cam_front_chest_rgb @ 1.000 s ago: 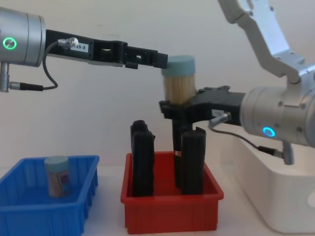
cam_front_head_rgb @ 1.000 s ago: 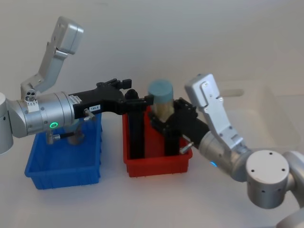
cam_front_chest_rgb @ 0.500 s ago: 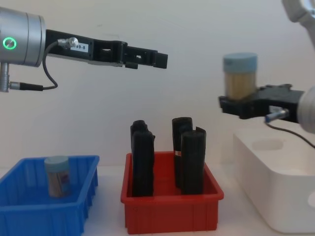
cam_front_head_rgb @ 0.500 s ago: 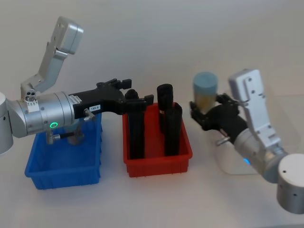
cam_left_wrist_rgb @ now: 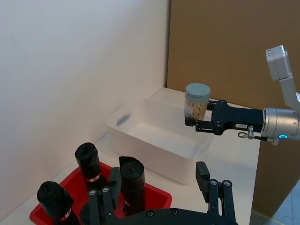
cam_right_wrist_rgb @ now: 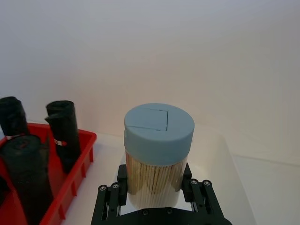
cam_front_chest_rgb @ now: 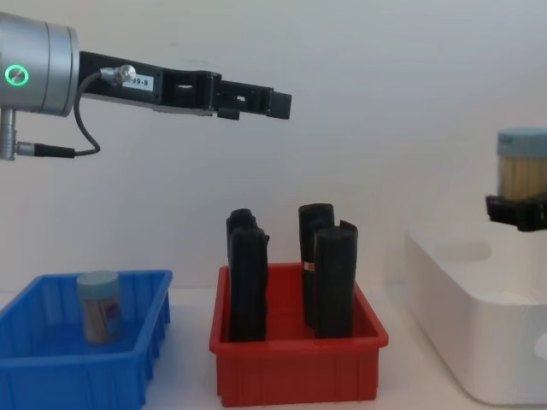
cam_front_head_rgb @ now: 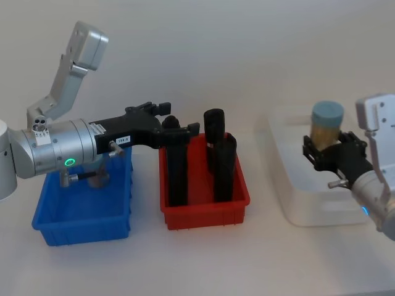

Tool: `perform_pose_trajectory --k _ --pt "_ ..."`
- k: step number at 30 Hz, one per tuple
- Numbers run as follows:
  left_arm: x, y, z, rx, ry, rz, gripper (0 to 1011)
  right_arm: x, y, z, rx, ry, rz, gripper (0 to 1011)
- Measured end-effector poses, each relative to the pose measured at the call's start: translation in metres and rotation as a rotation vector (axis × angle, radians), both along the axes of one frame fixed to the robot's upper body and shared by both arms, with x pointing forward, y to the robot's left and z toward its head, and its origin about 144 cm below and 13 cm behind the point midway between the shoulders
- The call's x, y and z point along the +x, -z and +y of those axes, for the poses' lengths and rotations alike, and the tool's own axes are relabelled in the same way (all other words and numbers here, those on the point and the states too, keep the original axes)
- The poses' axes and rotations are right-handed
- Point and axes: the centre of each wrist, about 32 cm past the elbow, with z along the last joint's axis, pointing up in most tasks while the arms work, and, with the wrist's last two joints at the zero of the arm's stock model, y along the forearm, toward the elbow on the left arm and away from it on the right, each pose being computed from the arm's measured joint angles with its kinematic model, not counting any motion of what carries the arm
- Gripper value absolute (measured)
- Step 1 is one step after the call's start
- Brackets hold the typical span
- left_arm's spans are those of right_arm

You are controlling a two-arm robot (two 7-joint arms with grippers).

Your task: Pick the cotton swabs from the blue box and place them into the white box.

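Blue-lidded cotton swabs point(cam_front_head_rgb: 326, 126) sit clamped upright in your right claw point(cam_front_head_rgb: 327, 153), with the white box point(cam_front_head_rgb: 296, 206) directly beneath. Lower them straight inside before releasing; your left claw point(cam_front_chest_rgb: 275, 104) hovers spread wide, well apart.

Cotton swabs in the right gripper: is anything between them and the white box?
Nothing visible does. The right gripper holds the cotton swabs upright above the white box, over its open top; the black rolls stand aside in the red bin.

left claw point(cam_front_chest_rgb: 275, 103) spread wide, arm outstretched — right claw point(cam_front_head_rgb: 327, 150) clamped, held high
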Motion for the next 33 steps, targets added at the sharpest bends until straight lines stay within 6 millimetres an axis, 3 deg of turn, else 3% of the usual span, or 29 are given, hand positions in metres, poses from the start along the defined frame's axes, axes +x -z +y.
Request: perform_pose_trajectory --k 9,22,33 --pt "0.0 0.0 0.0 0.0 0.0 0.0 1004 0.013 0.01 -0.02 0.032 0.063 0.079 649" --pt "0.0 0.0 0.0 0.0 0.0 0.0 1004 0.032 0.02 -0.029 0.066 0.057 0.144 670" --pt "0.0 0.0 0.0 0.0 0.0 0.0 1004 0.04 0.022 -0.03 0.081 0.045 0.159 982"
